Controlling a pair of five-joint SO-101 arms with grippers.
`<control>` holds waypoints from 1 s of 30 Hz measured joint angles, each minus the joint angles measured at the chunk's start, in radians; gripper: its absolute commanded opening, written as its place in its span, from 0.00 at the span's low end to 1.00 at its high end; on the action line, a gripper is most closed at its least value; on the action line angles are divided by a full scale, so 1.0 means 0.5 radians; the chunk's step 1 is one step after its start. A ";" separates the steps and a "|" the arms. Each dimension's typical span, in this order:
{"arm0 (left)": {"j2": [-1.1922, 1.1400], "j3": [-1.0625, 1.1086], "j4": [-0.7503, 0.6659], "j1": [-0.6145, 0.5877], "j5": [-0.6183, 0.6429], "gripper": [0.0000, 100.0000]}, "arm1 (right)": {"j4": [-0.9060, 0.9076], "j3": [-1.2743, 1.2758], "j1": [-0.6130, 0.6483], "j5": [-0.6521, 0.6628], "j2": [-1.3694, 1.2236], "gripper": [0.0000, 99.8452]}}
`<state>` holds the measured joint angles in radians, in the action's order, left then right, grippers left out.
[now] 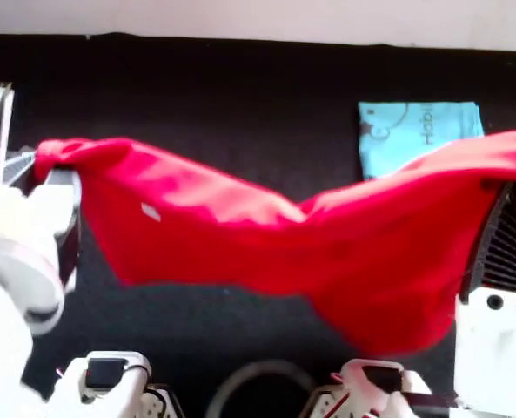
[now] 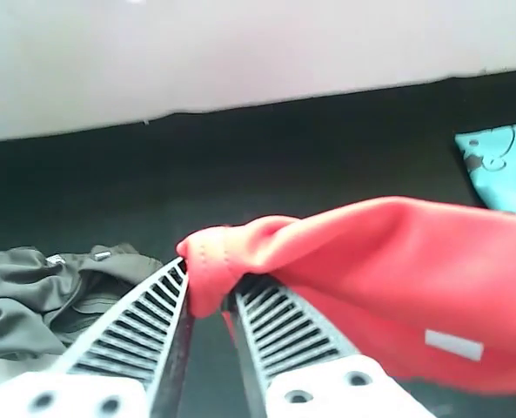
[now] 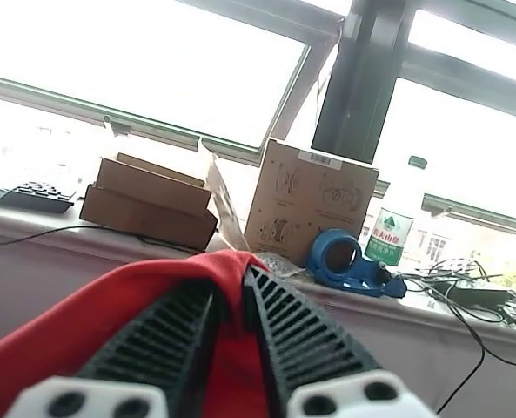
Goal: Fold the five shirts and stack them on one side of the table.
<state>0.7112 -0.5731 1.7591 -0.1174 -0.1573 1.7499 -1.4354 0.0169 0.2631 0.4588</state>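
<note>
At 9 o'clock in the high view, the left gripper is clamped on one bunched corner of the bright red cotton shirt. Its wrist view shows the ribbed fingers pinching the hem. A crumpled dark grey garment lies on the black cloth-covered table near that gripper. The red shirt hangs stretched in the air across the middle and sags lowest toward 5 o'clock. At 2 o'clock a folded light blue shirt with dark print lies flat on the table, its near edge hidden behind the red fabric. At 3 o'clock the right gripper is closed on the shirt's other end, with red cloth squeezed between its fingers.
</note>
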 measured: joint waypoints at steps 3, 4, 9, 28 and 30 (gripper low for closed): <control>0.064 0.190 0.000 -0.003 0.000 0.01 | -0.018 0.141 0.003 0.000 0.018 0.01; 0.068 0.288 0.000 -0.003 0.000 0.01 | -0.028 0.184 0.003 0.000 0.018 0.01; 0.037 0.727 0.000 -0.089 0.000 0.01 | -0.120 0.555 0.120 0.000 0.018 0.01; -1.448 0.034 -0.215 -0.215 -0.092 0.01 | -1.691 2.725 0.316 0.006 -0.095 0.01; -1.651 -0.255 -0.138 -0.178 -0.092 0.01 | -1.709 2.661 0.319 0.006 -0.181 0.01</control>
<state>-0.1143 -0.7004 1.6901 -0.2064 -0.2033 0.8953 -0.1051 0.1765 0.2662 0.3682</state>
